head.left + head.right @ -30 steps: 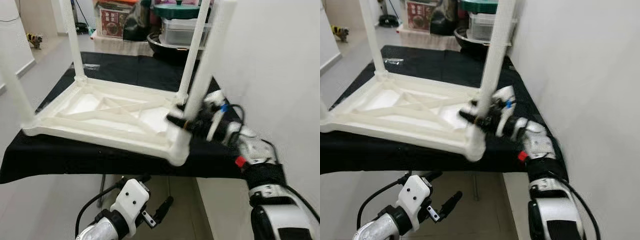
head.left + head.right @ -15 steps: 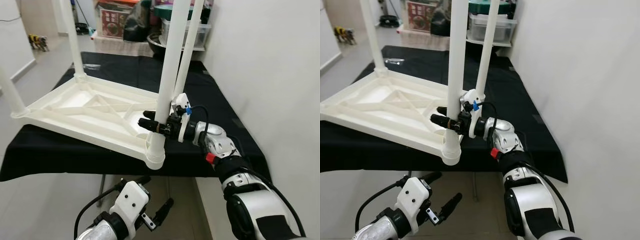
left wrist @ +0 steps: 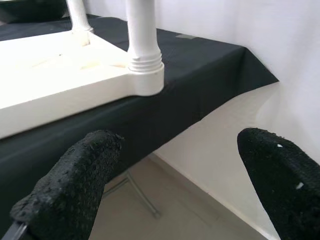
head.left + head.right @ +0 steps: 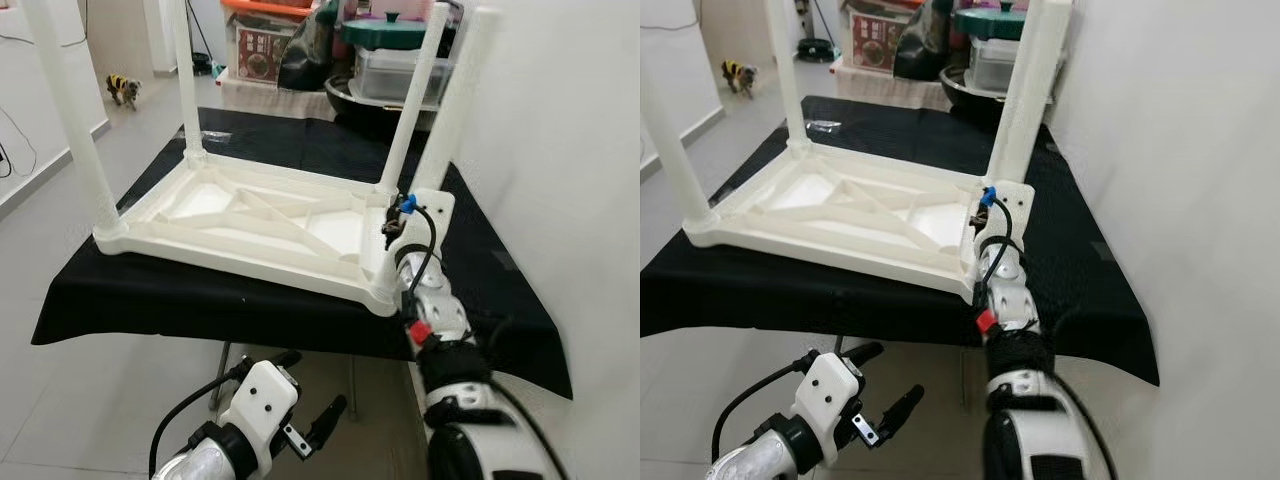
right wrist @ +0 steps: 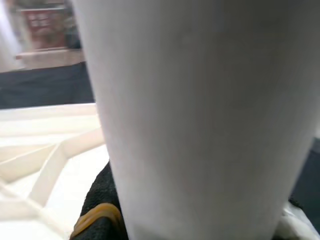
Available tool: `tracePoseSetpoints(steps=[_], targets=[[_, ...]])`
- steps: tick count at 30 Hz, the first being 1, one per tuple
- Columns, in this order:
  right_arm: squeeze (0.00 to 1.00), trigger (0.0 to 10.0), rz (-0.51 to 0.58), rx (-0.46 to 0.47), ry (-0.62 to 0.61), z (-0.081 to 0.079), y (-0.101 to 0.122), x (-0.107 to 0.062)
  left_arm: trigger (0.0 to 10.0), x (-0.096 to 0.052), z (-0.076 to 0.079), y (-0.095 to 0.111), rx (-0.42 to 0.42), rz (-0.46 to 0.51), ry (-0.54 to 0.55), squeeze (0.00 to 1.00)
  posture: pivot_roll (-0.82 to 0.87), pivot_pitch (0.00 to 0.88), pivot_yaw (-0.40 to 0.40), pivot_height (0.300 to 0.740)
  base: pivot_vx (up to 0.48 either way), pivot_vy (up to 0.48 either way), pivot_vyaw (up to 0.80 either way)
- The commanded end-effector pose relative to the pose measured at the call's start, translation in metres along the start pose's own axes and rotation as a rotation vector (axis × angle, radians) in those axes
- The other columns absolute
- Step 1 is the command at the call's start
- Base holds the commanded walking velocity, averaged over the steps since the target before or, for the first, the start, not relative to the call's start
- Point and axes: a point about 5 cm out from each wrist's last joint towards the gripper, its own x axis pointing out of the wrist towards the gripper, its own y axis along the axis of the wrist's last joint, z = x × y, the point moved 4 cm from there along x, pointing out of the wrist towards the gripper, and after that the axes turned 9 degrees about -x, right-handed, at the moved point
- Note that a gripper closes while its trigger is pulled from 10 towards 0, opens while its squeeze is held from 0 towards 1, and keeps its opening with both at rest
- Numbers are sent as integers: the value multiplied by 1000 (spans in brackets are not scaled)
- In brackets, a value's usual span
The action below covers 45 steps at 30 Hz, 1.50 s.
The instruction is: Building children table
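A white plastic children's table (image 4: 250, 215) lies upside down on a black-covered table, its legs pointing up. My right gripper (image 4: 393, 233) is at the base of the near right leg (image 4: 455, 105), shut on it. In the right wrist view that leg (image 5: 200, 100) is pressed close, with one black finger (image 5: 102, 200) beside it. My left gripper (image 4: 315, 425) hangs open below the front edge, holding nothing. In the left wrist view its fingers (image 3: 70, 185) stand wide apart, facing a corner of the white table (image 3: 145, 65).
The black cloth (image 4: 140, 300) drapes over the support table's front edge. A white wall (image 4: 560, 150) runs close along the right. Storage boxes and a pot (image 4: 390, 60) are stacked behind. Open floor lies to the left, with a small striped animal figure (image 4: 122, 88) far back.
The camera view has shifted. My right arm now reaches straight ahead instead of across, still at the base of the near right leg. The left gripper has not moved.
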Motion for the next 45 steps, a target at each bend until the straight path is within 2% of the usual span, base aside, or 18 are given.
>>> tracePoseSetpoints(steps=[1, 2, 4, 5, 9, 10, 13, 15, 19, 22, 27, 30, 36, 37, 38, 39, 44, 45], targets=[[0, 6863, -105, 41, -43, 2, -29, -5, 10000, 1, 2, -3, 5, -7, -2, 0, 157, 0, -128, 740, 0, 0, 0], [0, 10000, -71, 57, -9, -8, -23, -7, 10000, 1, 2, -3, 6, -8, -1, 0, 157, 0, -129, 740, 0, 0, 0], [0, 10000, -71, 57, -9, -8, -23, -7, 10000, 1, 2, -3, 6, -8, -1, 0, 157, 0, -129, 740, 0, 0, 0], [1000, 10000, -46, 63, 14, -13, -18, -9, 10000, 1, 2, -3, 7, -8, 0, 0, 158, 0, -130, 740, 0, 0, 0], [953, 10000, 64, 43, 88, -10, 4, -1, 10000, 0, 1, -3, 6, -6, 1, 0, 151, 0, -132, 740, 0, 0, 0], [0, 10000, 112, 10, 119, -5, 14, 4, 10000, 0, 1, -3, 6, -6, 0, 0, 149, 0, -129, 740, 0, 0, 0], [0, 10000, 170, 12, 248, -1, 29, 10, 10000, 0, 1, -3, 5, -6, 0, 0, 146, 0, -129, 740, 0, 0, 0], [0, 10000, 196, 61, 512, -4, 39, 11, 10000, 1, 1, -3, 3, -5, -2, 0, 142, 0, -128, 740, 0, 0, 0], [0, 10000, 199, 95, 734, -7, 43, 3, 10000, 1, 2, -3, 2, -5, -5, 0, 142, 0, -130, 740, 0, 0, 0], [0, 10000, 171, 125, 1131, -21, 40, -25, 10000, 3, 2, -3, 3, -3, -6, 0, 153, 0, -135, 740, 0, 0, 0], [0, 10000, 158, 83, 1380, -30, 33, -49, 10000, 2, 2, -3, 4, -2, -3, 0, 157, 0, -138, 740, 0, 0, 0], [0, 10000, 124, 1, 1672, -57, 23, -77, 10000, 1, 2, -2, 6, -1, 1, 0, 165, 0, -141, 740, 0, 0, 0], [0, 10000, 140, -52, 1696, -71, 23, -80, 10000, 0, 3, -2, 6, -1, 2, 0, 167, 0, -141, 740, 0, 0, 0], [0, 0, 149, -63, 1676, -78, 24, -78, 10000, 0, 3, -2, 6, -1, 2, 0, 170, 0, -144, 740, 0, 0, 0], [0, 0, 149, -63, 1676, -78, 24, -78, 10000, 0, 3, -2, 6, -1, 2, 0, 170, 0, -144, 740, 0, 0, 0], [0, 0, 160, -60, 1540, -88, 27, -66, 10000, 0, 3, -2, 6, 0, 4, 0, 170, 0, -146, 740, 0, 0, 0], [0, 0, 170, -44, 1416, -88, 29, -55, 10000, 0, 3, -2, 5, 0, 6, 0, 167, 0, -146, 740, 0, 0, 0], [0, 0, 159, -28, 1319, -84, 29, -45, 10000, 0, 3, -2, 4, 0, 6, 0, 161, 0, -143, 740, 0, 0, 0]])
